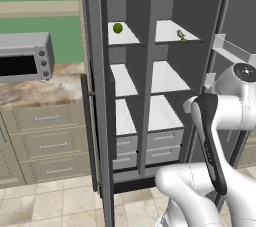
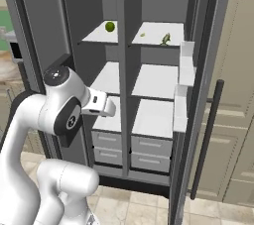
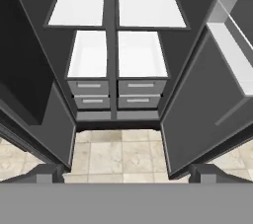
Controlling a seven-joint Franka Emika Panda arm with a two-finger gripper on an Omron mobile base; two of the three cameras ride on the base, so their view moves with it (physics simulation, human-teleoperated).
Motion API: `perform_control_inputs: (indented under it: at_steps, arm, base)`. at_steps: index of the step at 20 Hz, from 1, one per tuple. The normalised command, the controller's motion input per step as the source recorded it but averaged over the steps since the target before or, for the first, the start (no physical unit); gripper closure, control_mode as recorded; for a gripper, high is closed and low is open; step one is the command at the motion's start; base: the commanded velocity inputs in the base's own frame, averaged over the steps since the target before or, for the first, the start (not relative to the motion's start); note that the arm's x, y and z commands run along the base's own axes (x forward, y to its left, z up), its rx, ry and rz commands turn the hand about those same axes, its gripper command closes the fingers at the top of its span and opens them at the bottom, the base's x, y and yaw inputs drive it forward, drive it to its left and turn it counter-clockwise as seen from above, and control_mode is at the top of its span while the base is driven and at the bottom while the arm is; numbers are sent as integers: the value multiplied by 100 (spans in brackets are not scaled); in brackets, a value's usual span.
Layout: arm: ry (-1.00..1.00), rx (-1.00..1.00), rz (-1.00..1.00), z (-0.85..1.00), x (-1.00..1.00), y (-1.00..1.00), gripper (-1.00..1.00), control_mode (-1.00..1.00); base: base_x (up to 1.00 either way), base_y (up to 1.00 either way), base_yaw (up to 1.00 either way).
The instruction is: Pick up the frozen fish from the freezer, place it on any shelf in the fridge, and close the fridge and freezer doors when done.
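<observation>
I see a tall grey unit standing open on a pale tiled floor, with beige drawers and a speckled counter to its left, and a silver toaster oven on that counter. Tall beige cabinets stand to the right.

Both doors are swung wide. The left door shows edge-on with its dark bar handle; the right door carries pale inner bins and a dark bar handle.

A centre divider splits the interior. The freezer is the left compartment, the fridge the right. Each has three white shelves above two grey drawers.

The fish lies on the top shelf of the fridge, near the right wall. A green ball sits on the freezer's top shelf.

The arm stands in front of the opening, outside it. The gripper looks at the lower shelves and drawers, its jaws spread wide and holding nothing. Between the doors the floor is bare.
</observation>
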Motion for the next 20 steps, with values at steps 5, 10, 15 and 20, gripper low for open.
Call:
perform_control_inputs:
  at_steps: [5,10,15,20]
  arm:
    - [0,0,0,0,0,0,-100,-100]
    - [0,0,0,0,0,0,-100,-100]
    - [-7,-1,1,15,-29,67,-100,-100]
    - [-13,-6,5,18,-40,100,-100,-100]
  base:
    - [0,0,0]
    - [0,0,0]
    - [0,0,0]
    - [0,0,0]
